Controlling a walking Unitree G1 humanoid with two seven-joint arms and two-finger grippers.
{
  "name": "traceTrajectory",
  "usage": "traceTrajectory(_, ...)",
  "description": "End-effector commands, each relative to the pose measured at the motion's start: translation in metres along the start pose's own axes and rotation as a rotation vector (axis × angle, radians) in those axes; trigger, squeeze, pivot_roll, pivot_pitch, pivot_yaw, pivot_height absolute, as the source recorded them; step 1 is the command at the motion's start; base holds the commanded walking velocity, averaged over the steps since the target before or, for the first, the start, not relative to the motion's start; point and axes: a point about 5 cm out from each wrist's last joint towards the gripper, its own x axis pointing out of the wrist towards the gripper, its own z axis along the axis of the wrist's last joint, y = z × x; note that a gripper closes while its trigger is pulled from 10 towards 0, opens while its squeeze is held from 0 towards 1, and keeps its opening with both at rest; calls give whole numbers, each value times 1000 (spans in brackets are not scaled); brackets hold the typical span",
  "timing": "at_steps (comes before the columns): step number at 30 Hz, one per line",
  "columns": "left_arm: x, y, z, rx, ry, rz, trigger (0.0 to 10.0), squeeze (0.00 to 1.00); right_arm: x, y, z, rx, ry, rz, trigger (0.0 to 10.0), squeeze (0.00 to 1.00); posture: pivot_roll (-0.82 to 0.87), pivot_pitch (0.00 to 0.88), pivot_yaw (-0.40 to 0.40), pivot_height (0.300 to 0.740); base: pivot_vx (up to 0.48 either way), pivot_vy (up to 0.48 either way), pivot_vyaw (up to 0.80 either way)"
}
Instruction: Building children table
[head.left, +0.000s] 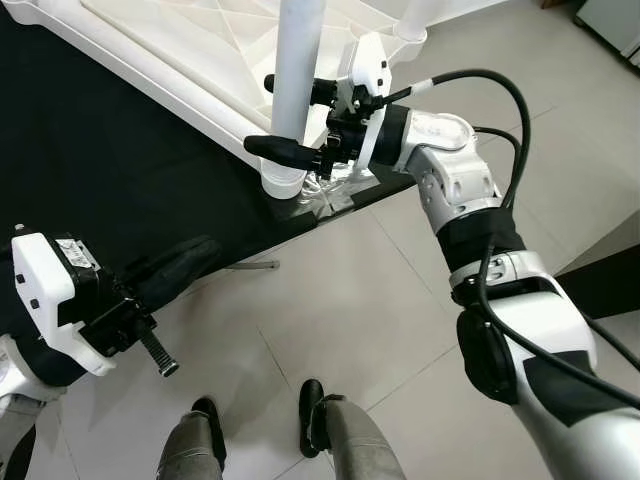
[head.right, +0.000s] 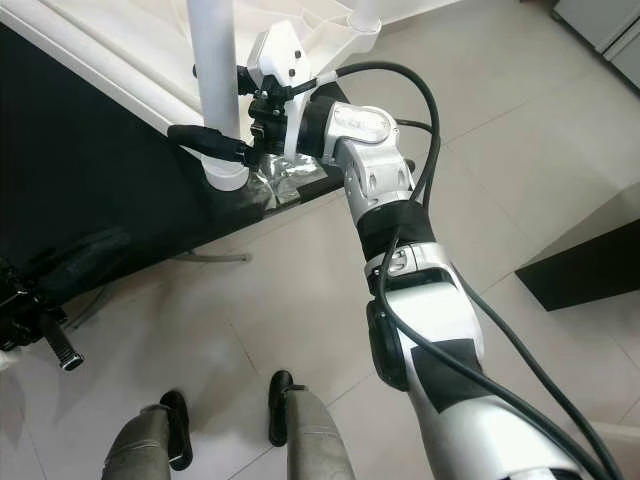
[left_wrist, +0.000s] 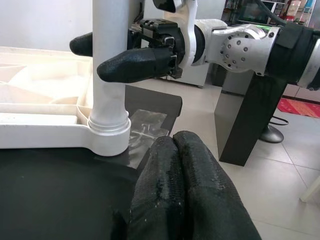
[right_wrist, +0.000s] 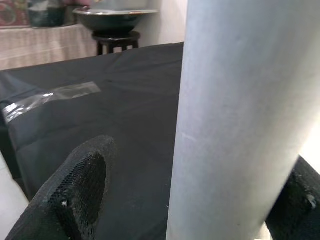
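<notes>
A robot looks down at a white plastic children's table top (head.left: 190, 60) lying upside down on a black cloth-covered surface (head.left: 90, 170), with pale tiled floor (head.left: 360, 320) beyond the cloth's edge

At far left, the left gripper (head.left: 185, 262) hangs low at the near edge of the black cloth, its white wrist housing beside it. Its two black fingers (left_wrist: 185, 190) are pressed together and hold nothing, pointing toward the table's corner from a little way off

Further right, a white round table leg (head.left: 298, 70) stands upright in a ring-shaped socket (head.left: 283, 183) at the corner of the upturned table top. A patch of clear, crinkled tape (head.left: 335, 195) lies on the cloth corner just beside the socket

The right gripper (head.left: 285, 118) reaches in from the right at the end of its bent silver arm, a black cable looping over the arm. One long black finger (head.left: 285, 150) lies along the near side of the leg and the other along the far side, so the fingers straddle the leg above the socket; in the right wrist view the leg sits between both padded fingertips, with a clear gap to the left one

At the bottom, the robot's two feet (head.left: 310, 415) stand on the tiles
</notes>
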Motion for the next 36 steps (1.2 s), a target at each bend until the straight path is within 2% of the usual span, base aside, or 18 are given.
traceTrajectory(1, -1, -5, -1, -7, 5, -11, 10000, 0, 3, 4, 0, -4, 10, 98, 10000, 0, 85, 349, -163, 740, 0, 0, 0)
traceTrajectory(14, -1, -5, 0, -1, 5, -10, 10000, 0, 1, 3, 1, 25, 5, 218, 10000, 0, 99, 346, -162, 740, 0, 0, 0)
traceTrajectory(15, -1, -5, 0, 1, 5, -8, 10000, 0, 1, 3, -1, 31, 11, 223, 9059, 0, 103, 346, -160, 740, 0, 0, 0)
traceTrajectory(16, -1, -4, 0, 4, 7, -7, 10000, 0, 0, 3, -2, 38, 18, 227, 4078, 0, 104, 344, -161, 740, 0, 0, 0)
traceTrajectory(17, -1, -4, 0, 4, 7, -7, 10000, 0, 0, 3, -2, 38, 18, 227, 4078, 0, 104, 344, -161, 740, 0, 0, 0)
traceTrajectory(18, -2, -4, 0, 6, 7, -6, 10000, 0, -1, 2, -3, 43, 21, 226, 0, 0, 104, 344, -162, 740, 0, 0, 0)
traceTrajectory(24, -4, -2, 2, 15, 11, 3, 10000, 0, -7, 1, -6, 54, 24, 224, 0, 0, 112, 348, -156, 740, 0, 0, 0)
traceTrajectory(27, -5, -2, 2, 18, 15, 6, 10000, 0, -16, -1, -10, 50, 32, 187, 0, 0, 131, 346, -155, 740, 0, 0, 0)
traceTrajectory(29, -6, -2, 3, 21, 14, 8, 10000, 0, -31, -2, -18, 48, 42, 132, 0, 0, 134, 348, -155, 740, 0, 0, 0)
traceTrajectory(30, -6, -2, 3, 21, 14, 8, 10000, 0, -31, -2, -18, 48, 42, 132, 0, 0, 134, 348, -155, 740, 0, 0, 0)
traceTrajectory(31, -6, -2, 4, 22, 15, 10, 10000, 0, -39, -3, -25, 49, 62, 69, 0, 0, 123, 350, -159, 740, 0, 0, 0)
traceTrajectory(34, -6, -2, 4, 22, 15, 10, 10000, 0, -45, -3, -33, 51, 81, 7, 0, 0, 121, 351, -161, 740, 0, 0, 0)
traceTrajectory(36, -6, -3, 3, 19, 16, 8, 10000, 0, -54, 1, -55, 108, 126, -154, 0, 0, 124, 352, -164, 740, 0, 0, 0)
